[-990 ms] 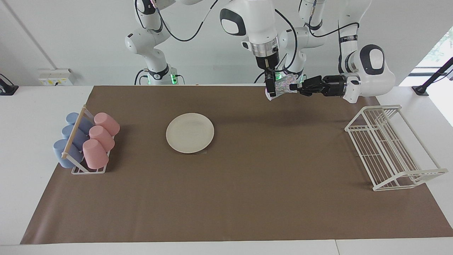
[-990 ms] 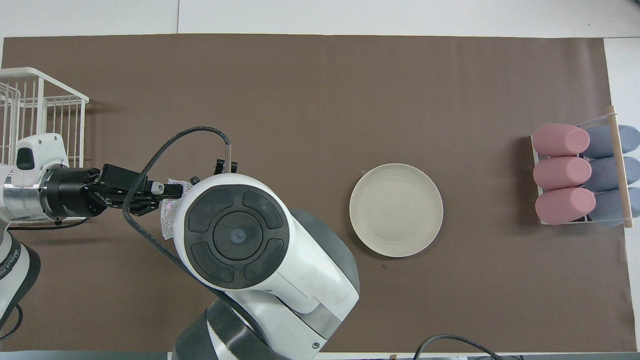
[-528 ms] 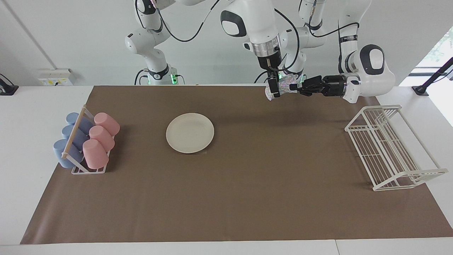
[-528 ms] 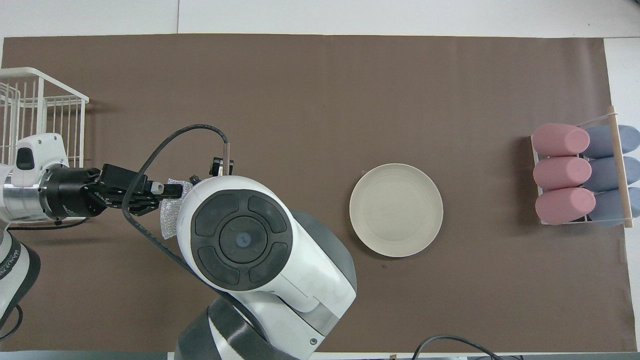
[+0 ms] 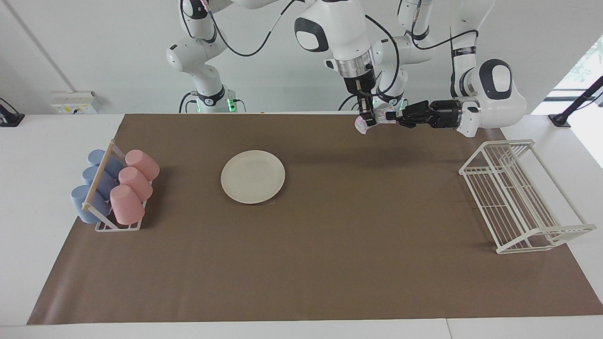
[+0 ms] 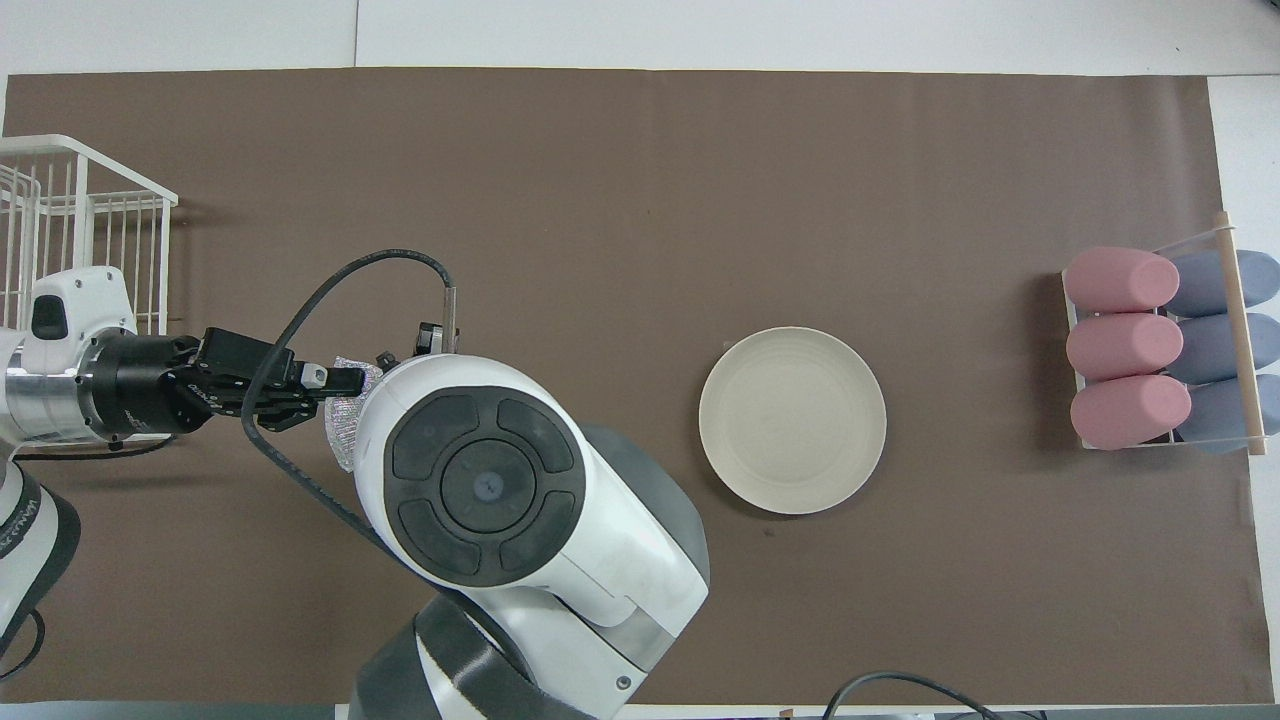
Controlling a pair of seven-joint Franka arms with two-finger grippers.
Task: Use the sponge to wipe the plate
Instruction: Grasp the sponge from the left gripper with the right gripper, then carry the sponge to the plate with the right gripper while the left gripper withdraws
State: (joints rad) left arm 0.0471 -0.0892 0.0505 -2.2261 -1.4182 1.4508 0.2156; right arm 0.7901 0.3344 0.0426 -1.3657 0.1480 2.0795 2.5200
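Handover in progress: left gripper (image 5: 395,116) and right gripper (image 5: 367,120) both clamp the sponge (image 5: 377,117), held in the air above the mat's robot-side edge, as far as the facing view shows. Plate (image 5: 253,176) sits mid-mat, well apart, unwiped. Left: release; right: carry, wipe.

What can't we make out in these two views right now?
- Right pincer: overhead view, hidden under its own arm's white housing.
- Sponge: overhead view, only a sliver shows beside that housing; in the facing view both pincers cover much of it.
- Dish rack: overhead view, cut off by the frame edge.
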